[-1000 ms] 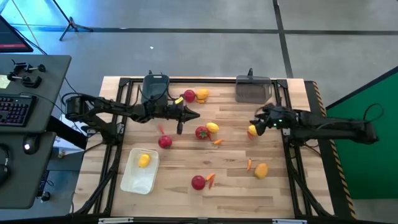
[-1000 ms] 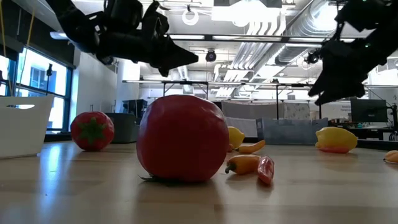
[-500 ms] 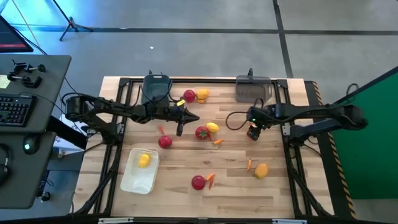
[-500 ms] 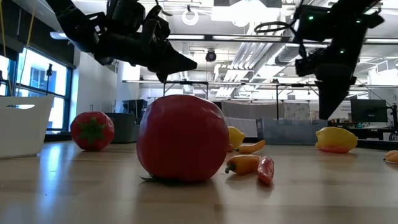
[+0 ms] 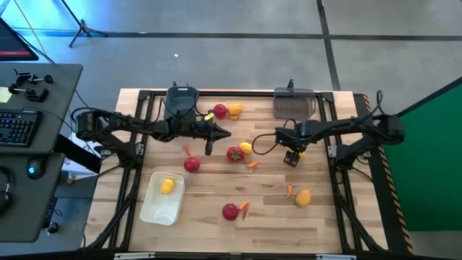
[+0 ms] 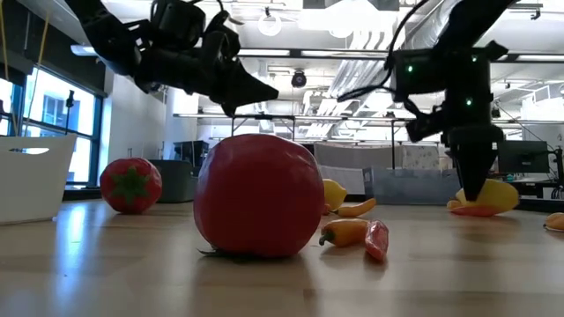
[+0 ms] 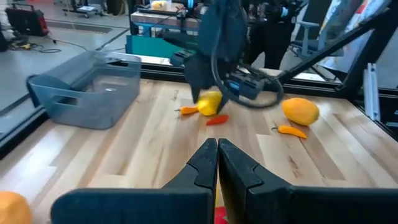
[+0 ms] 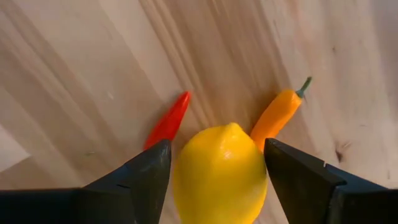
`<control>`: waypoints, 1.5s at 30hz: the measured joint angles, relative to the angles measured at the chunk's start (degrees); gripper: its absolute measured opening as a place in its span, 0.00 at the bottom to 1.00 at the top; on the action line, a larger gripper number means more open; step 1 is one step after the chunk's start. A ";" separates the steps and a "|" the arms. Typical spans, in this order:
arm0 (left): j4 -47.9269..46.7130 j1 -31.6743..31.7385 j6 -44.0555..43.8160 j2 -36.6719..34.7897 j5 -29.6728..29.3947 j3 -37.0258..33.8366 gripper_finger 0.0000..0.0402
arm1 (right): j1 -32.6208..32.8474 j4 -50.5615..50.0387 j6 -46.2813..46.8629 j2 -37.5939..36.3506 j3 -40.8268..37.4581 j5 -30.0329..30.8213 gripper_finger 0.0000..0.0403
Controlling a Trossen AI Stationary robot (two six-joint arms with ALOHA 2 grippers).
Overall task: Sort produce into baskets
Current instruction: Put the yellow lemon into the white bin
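Your right gripper [image 8: 214, 165] has its fingers [image 8: 140, 174] spread wide on either side of a lemon [image 8: 219, 171], so it's straddling it, not squeezing. That lemon lies on the counter [image 5: 216, 180] with a red pepper [image 8: 168, 121] and an orange pepper [image 8: 277, 115] just beside it. Your left gripper [image 7: 217, 163] has its fingers clenched together on nothing, hanging over the counter near a tomato [image 5: 234, 154]. One lemon already sits in the white tray [image 5: 153, 206], the blue bin [image 5: 180, 97] and grey bin [image 5: 294, 105] stand at the far edge, and more tomatoes, lemons and peppers are scattered around the middle.
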 joint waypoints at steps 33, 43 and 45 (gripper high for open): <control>3.40 13.25 -11.18 -0.02 18.14 0.01 0.00 | -0.08 40.20 -3.67 -7.12 -0.09 -0.23 0.29; 5.51 10.23 -12.13 -0.02 14.51 0.43 0.08 | 0.41 82.98 -14.15 -3.73 -0.05 2.93 0.29; 5.55 8.50 -10.70 -0.02 12.56 1.27 0.13 | 0.41 86.18 -15.38 -3.73 -0.04 1.63 0.29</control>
